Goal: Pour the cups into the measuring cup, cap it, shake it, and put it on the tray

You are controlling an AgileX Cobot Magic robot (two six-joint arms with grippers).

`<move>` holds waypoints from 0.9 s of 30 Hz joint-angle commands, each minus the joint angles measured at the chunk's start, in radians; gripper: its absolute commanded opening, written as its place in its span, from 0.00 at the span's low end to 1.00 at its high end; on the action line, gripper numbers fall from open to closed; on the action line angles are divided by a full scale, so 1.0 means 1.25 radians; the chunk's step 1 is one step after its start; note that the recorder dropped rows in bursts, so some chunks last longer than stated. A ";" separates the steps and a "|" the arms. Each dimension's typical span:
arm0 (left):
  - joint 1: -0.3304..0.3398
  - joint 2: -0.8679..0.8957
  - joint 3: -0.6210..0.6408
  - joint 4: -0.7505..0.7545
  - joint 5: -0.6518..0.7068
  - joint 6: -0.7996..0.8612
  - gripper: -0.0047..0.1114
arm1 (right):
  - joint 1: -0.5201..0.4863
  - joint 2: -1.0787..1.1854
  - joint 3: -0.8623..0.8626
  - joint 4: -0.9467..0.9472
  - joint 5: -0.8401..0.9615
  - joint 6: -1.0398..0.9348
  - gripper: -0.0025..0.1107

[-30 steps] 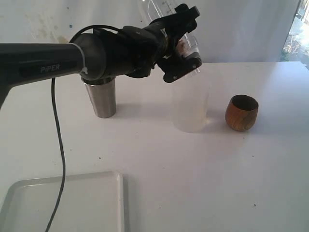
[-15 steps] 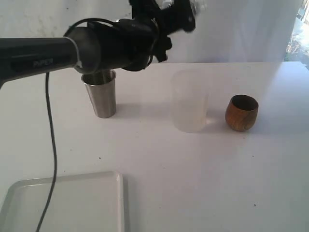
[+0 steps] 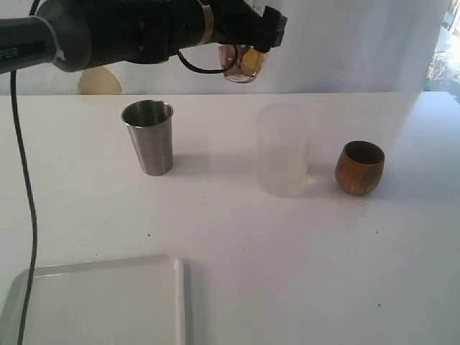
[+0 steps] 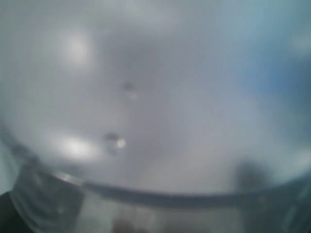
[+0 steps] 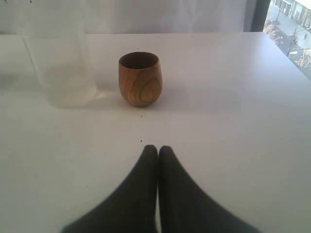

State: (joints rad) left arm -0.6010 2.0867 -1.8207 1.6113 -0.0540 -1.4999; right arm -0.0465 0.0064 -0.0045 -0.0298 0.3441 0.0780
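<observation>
Looking from the exterior view, left gripper: raised high over the far side of the white table. Its fingers are hidden by the dark wrist. A clear vessel hangs at its tip with nothing beneath it, so the grip is clenched on that vessel.
Exterior view, measuring cup: only a small, rounded, clear part shows under the gripper, tinged amber. The graduation marks cannot be made out.
Exterior view, steel tumbler: tapered and upright with an open mouth, below and left of the gripper and well apart from it.
Exterior view, frosted cup: upright, between the steel tumbler and the wooden cup.
Exterior view, wooden cup: rounded, brown and upright, near the frosted cup on its right.
Exterior view, tray: white with a low rim, at the near left, cut off by the frame edge.
Left wrist view, measuring cup: blurred clear plastic fills the picture, close to the lens. A curved edge crosses the lower part. The fingers cannot be told apart from it.
Right wrist view, right gripper: dark fingers pressed together, grasping nothing, low over the table.
Right wrist view, wooden cup: upright, ahead of the fingertips and apart from them, with the frosted cup beside it.
</observation>
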 commanded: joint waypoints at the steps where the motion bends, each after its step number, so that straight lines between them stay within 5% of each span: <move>1: 0.000 -0.041 0.000 0.005 -0.030 -0.009 0.04 | 0.004 -0.005 0.004 -0.003 -0.003 0.004 0.02; 20: 0.000 -0.373 0.367 0.000 -0.060 0.093 0.04 | 0.004 -0.005 0.004 -0.004 -0.003 0.004 0.02; 27: 0.000 -0.536 0.535 0.000 0.035 0.093 0.04 | 0.004 -0.005 0.004 -0.004 -0.003 0.004 0.02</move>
State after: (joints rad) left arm -0.5997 1.4951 -1.2195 1.6153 -0.0825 -1.3854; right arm -0.0465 0.0064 -0.0045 -0.0298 0.3441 0.0780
